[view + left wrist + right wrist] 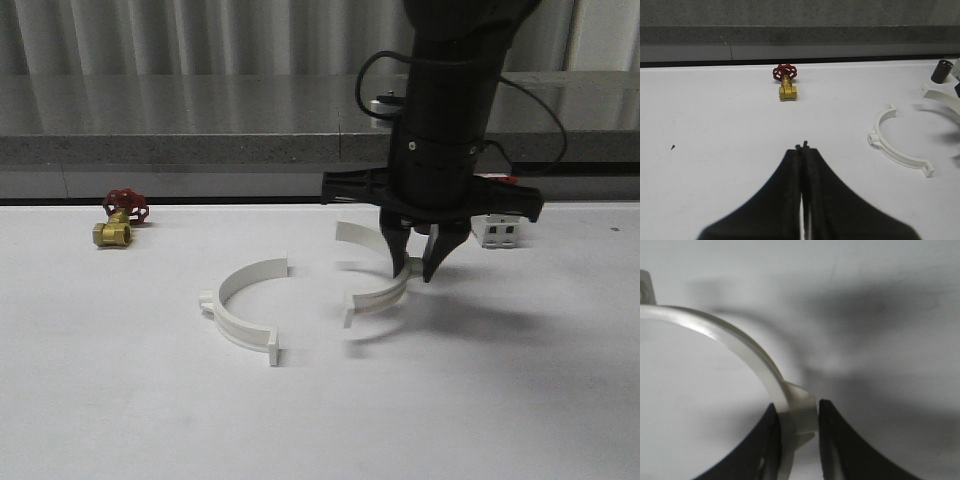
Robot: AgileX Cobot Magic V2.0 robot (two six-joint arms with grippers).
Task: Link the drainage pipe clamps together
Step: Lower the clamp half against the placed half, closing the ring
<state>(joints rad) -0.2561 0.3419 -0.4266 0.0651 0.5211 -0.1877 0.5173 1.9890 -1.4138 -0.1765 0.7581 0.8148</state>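
Observation:
Two white half-ring drainage pipe clamps are on the white table. One clamp (238,316) (888,146) lies flat left of centre, its opening facing right. My right gripper (415,268) (795,415) comes straight down and is shut on the band and tab of the other clamp (378,298) (747,347). That clamp's opening faces left toward the first, and its shadow on the table suggests it is slightly raised. A gap separates the two clamps. My left gripper (802,146) is shut with nothing in it, over bare table to the left of the lying clamp.
A brass valve with a red handwheel (118,222) (786,82) sits at the back left of the table. A white breaker block (497,231) stands behind my right arm. A grey ledge (200,150) runs along the table's far edge.

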